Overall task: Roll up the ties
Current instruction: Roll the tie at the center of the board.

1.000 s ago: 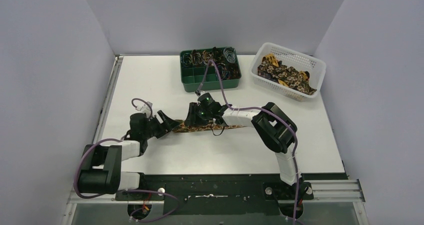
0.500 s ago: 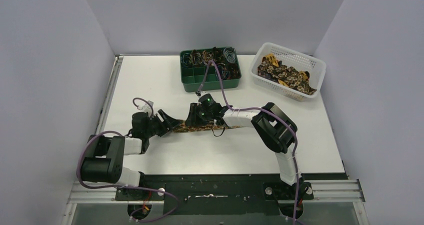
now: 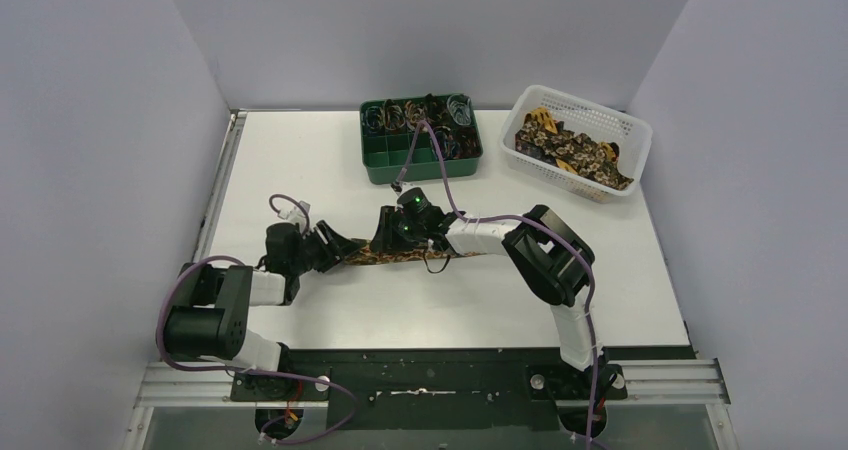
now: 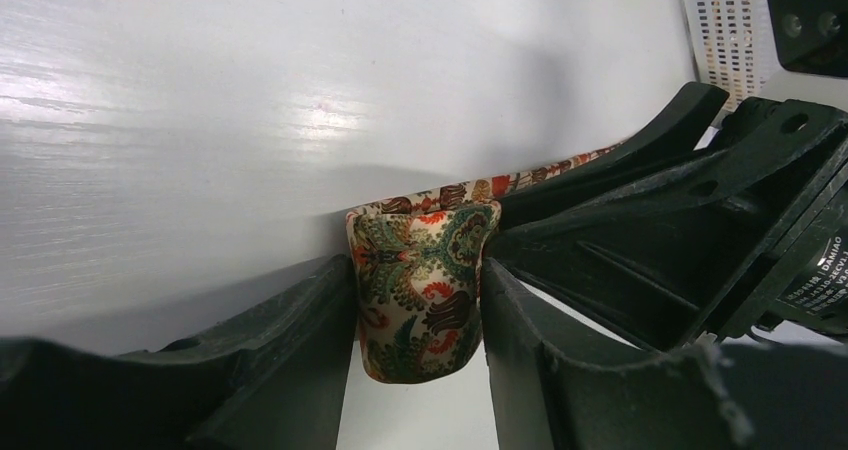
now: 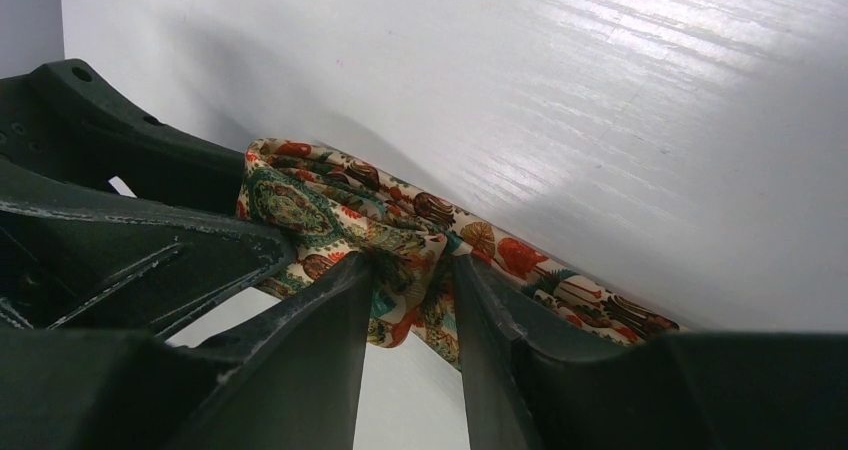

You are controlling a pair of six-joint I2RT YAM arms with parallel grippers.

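Now the left gripper has narrowed from wide to half-shut, its jaws pressing the tie end between them. The right gripper pinches bunched fabric alongside, so rolling can likely begin.

The left arm lies low and folded close to its base. The left gripper has both fingers pressed on the end of the tie. The right arm bends sharply at the elbow and reaches leftward. The right gripper pinches the same tie just beside the left gripper.
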